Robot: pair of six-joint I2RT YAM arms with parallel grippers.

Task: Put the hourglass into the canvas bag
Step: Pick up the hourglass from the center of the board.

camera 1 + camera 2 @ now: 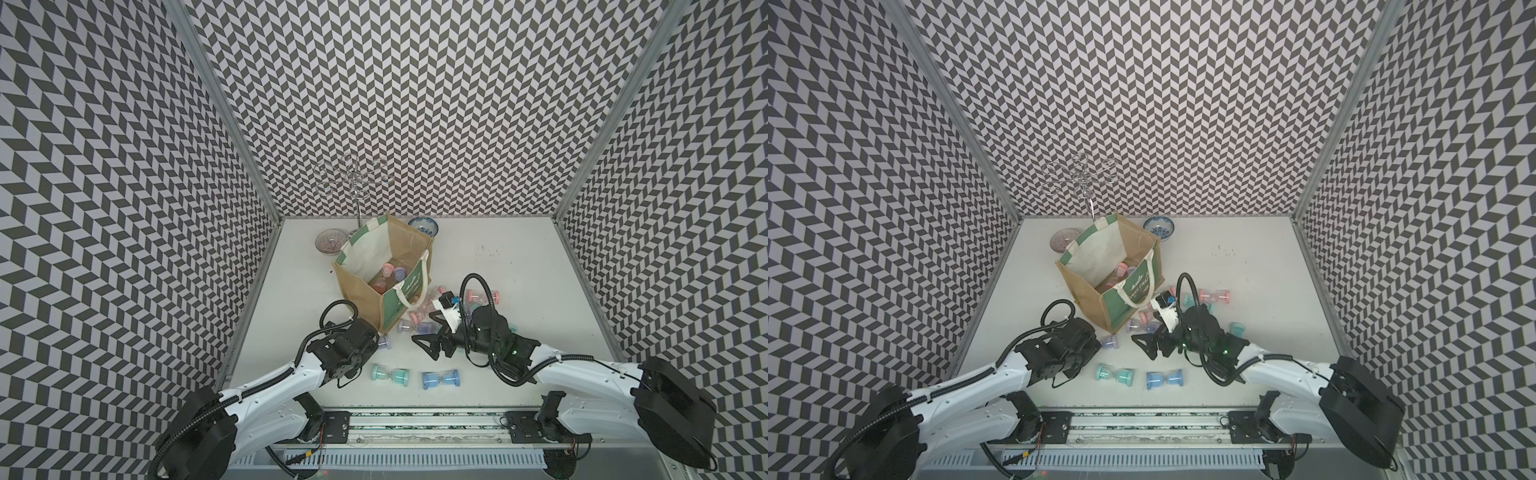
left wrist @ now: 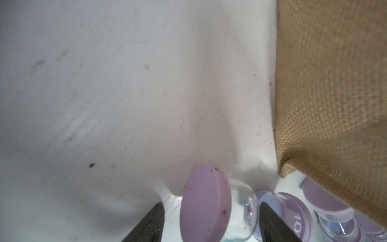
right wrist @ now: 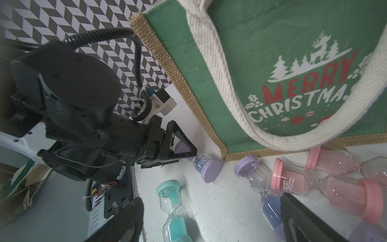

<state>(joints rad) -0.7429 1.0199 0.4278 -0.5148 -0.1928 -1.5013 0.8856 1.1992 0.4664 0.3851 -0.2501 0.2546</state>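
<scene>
The canvas bag [image 1: 360,295] stands upright with its mouth open on the white worktop [image 1: 519,270], left of the middle and toward the far edge. Pink-capped and purple-capped hourglasses [image 1: 388,270] lie on its bottom. A purple hourglass [image 2: 206,201] lies on its side on the worktop just beside the bag's near corner, outside the bag. The left gripper [image 3: 184,156] is down at the worktop with its jaws partly apart, one on either side of this hourglass. In the left wrist view a strip of bare worktop shows between one finger [image 2: 148,224] and the purple cap, so the jaws are not pressed onto it. The right gripper [image 1: 426,348] hangs low near the middle of the worktop, its jaws wide and holding nothing. Loose pink hourglasses [image 3: 293,180] lie along the bag's green side. A teal hourglass [image 1: 390,373] and a blue hourglass [image 1: 440,379] lie side by side near the front edge. Two small bowls [image 1: 423,226] sit by the far edge.
</scene>
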